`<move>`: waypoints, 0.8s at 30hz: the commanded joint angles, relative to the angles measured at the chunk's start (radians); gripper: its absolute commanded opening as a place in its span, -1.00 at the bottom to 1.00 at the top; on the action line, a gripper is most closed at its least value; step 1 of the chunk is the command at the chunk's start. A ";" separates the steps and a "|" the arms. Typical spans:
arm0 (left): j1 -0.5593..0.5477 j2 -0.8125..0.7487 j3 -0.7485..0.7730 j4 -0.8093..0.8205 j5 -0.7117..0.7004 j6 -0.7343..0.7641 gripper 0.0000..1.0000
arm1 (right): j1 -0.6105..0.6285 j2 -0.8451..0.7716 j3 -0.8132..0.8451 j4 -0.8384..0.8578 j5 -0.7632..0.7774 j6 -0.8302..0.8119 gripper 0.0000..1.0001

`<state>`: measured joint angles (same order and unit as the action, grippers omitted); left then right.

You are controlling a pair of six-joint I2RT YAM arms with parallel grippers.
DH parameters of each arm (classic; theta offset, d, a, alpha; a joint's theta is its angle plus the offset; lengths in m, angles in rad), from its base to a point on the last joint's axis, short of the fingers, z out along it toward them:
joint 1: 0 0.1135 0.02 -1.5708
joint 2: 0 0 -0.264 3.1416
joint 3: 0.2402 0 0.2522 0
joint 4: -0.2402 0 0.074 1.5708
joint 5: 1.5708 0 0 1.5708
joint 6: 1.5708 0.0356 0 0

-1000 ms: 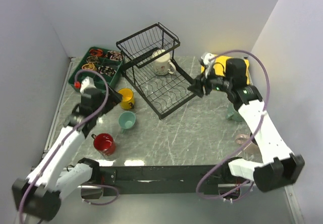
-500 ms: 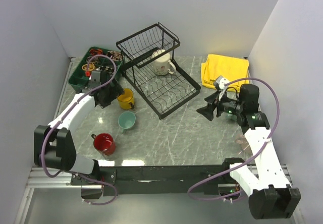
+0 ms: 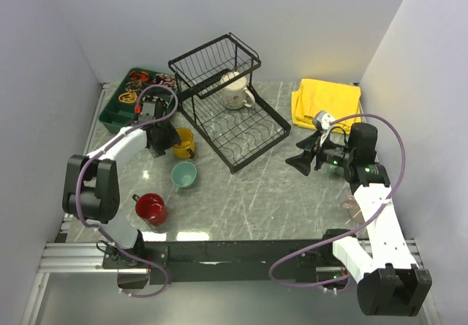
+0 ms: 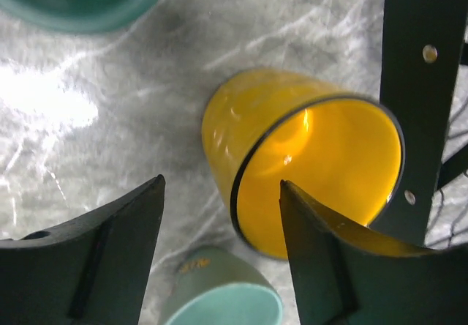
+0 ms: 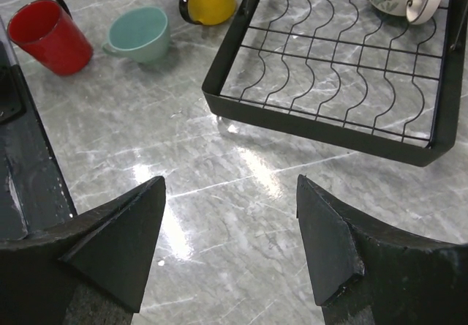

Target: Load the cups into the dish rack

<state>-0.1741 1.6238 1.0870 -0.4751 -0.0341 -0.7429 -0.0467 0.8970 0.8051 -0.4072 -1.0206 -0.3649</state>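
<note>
One cream floral ceramic mug (image 3: 235, 91) is sitting in the black wire dish rack (image 3: 241, 131). Left of the rack, a glossy yellow mug (image 4: 292, 171), a small teal mug (image 3: 183, 173) and a red mug (image 3: 151, 208) are sitting unloaded. The left gripper (image 4: 219, 186) is straddling the yellow mug's wall with its jaws apart, not yet gripping. The right gripper (image 5: 230, 182) is hanging wide and empty to the rack's right.

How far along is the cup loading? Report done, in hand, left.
Done: the cream cup sits in the rack. In hand: left tool open at the yellow cup, not gripping. Left: that one, the teal cup and the red cup, all on the table. Right tool open, empty.
</note>
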 commanded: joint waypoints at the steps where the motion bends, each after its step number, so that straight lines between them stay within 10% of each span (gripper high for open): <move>1: 0.001 0.039 0.080 0.018 -0.052 0.068 0.34 | -0.010 -0.003 -0.006 0.031 -0.033 0.006 0.57; 11: 0.001 0.122 0.165 -0.039 -0.064 0.139 -0.20 | -0.012 0.020 0.032 -0.025 -0.041 -0.019 0.57; 24: 0.004 -0.074 0.094 0.038 0.025 0.171 -0.98 | -0.004 0.161 0.311 -0.504 -0.046 -0.287 0.69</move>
<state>-0.1715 1.7042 1.1992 -0.5037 -0.0643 -0.5858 -0.0513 1.0325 1.0073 -0.7345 -1.0485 -0.5529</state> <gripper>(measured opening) 0.142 0.842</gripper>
